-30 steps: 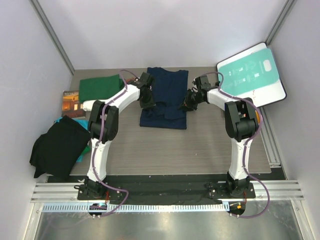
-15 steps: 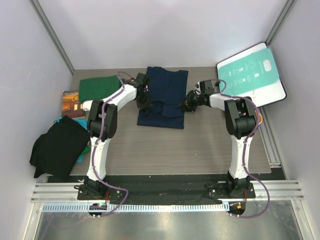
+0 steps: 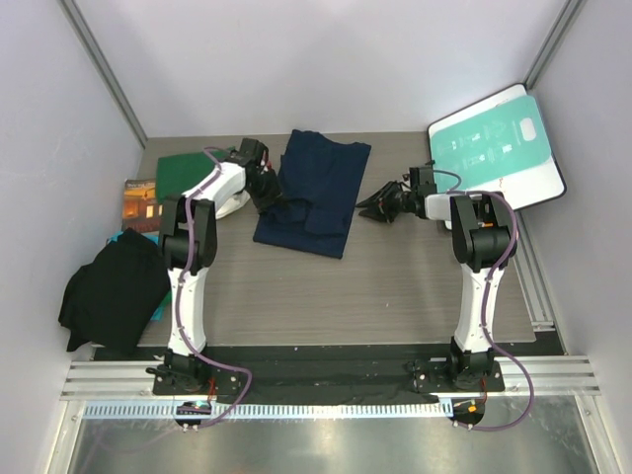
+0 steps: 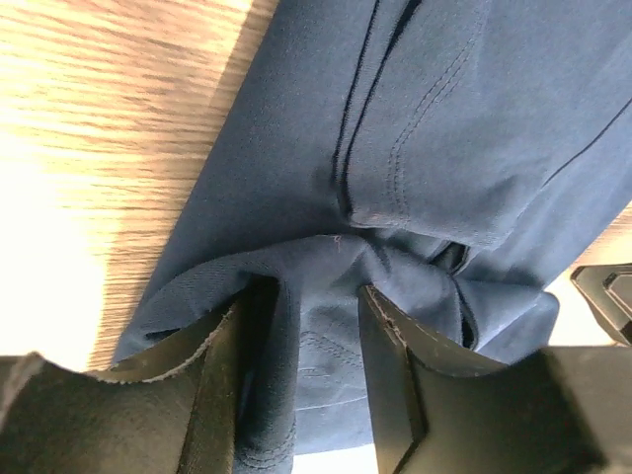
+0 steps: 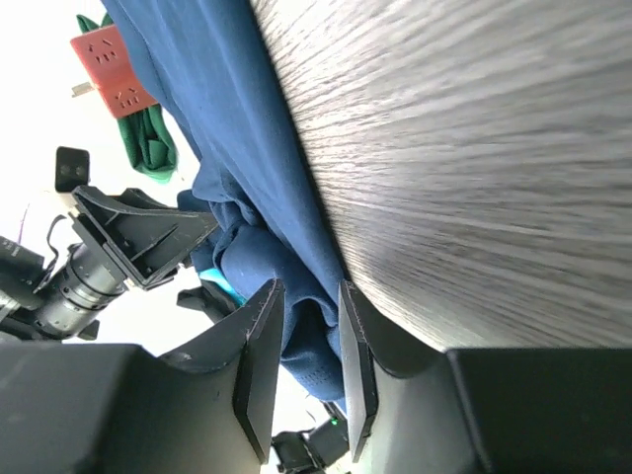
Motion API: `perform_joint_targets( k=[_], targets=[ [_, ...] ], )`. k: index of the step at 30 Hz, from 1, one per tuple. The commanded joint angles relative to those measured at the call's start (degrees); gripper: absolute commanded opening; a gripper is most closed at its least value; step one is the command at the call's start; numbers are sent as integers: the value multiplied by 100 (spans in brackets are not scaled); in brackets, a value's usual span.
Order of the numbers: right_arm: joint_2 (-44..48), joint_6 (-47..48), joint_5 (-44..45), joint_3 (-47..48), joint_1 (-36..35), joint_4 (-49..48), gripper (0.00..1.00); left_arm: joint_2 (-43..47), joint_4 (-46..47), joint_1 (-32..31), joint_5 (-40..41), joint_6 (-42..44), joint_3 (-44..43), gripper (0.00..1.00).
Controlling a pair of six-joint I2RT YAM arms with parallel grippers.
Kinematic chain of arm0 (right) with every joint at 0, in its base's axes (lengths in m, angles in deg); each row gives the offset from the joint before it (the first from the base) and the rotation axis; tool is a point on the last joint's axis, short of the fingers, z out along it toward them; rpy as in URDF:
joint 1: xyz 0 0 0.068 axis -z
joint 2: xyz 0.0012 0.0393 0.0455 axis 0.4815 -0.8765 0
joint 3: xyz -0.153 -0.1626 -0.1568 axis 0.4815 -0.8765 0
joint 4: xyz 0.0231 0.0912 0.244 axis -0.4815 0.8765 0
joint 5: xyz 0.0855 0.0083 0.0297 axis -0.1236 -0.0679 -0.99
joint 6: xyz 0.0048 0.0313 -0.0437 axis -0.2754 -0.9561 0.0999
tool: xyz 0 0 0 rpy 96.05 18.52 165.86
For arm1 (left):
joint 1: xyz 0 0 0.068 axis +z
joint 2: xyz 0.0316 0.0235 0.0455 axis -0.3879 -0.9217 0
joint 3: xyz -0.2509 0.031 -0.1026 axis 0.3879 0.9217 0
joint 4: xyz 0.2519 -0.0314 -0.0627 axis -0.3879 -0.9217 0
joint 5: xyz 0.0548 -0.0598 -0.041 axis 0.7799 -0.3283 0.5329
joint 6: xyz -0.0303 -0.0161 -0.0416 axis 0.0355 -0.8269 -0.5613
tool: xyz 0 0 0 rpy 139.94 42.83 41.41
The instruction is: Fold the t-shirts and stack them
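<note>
The navy blue t-shirt [image 3: 314, 190] lies folded into a long strip at the middle back of the table, slightly tilted. My left gripper [image 3: 269, 194] is at its left edge. In the left wrist view the jaws [image 4: 311, 306] stand apart, with slack navy cloth [image 4: 444, 109] bunched between the fingers. My right gripper [image 3: 373, 206] rests low on the table, a short gap to the right of the shirt. Its jaws [image 5: 304, 296] are slightly parted, and the navy cloth [image 5: 227, 128] shows beyond its tips. A dark green t-shirt [image 3: 184, 170] lies folded at the back left.
A teal-and-white board [image 3: 497, 144] leans at the back right corner. A small brown-orange book [image 3: 139, 202] lies at the left edge. A black cloth [image 3: 114, 291] is heaped over something teal at the front left. Walls enclose three sides.
The navy shirt has shifted left and tilted as my left gripper pulled leftward. My right gripper let go and stayed about where it was. Both sets of jaws have widened.
</note>
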Motion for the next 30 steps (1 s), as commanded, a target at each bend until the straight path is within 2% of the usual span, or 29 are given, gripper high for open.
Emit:
perform_joint_targets(
  k=[1, 3, 8, 12, 16, 20, 23, 27, 30],
  targets=[
    [197, -197, -109, -131, 28, -461, 35, 253, 136, 116, -118, -57, -186, 50],
    [267, 40, -21, -149, 37, -208, 35, 289, 171, 152, -171, -49, -168, 53],
    [627, 278, 23, -342, -42, -57, 35, 456, 233, 248, -224, -66, -168, 54],
    [961, 752, 207, -404, -235, 626, 35, 640, 206, 336, -163, -110, -168, 54],
    [1408, 1672, 786, -421, -612, 1427, 34, 833, -109, 442, 336, -49, -282, 52],
    [2015, 2587, 1989, -246, -1236, 2245, 33, 1228, -566, 442, 1120, 162, -353, 49],
    [2192, 2897, 2115, -114, -1588, 2492, 33, 1729, -523, 389, 1138, 329, 128, 44],
    [1798, 3020, 2098, 202, -1703, 2694, 32, 2414, -93, 118, 1024, 513, 1017, 39],
    [1543, 3099, 2158, 439, -1826, 2747, 32, 2574, 214, -67, 971, 575, 1641, 38]
  ],
)
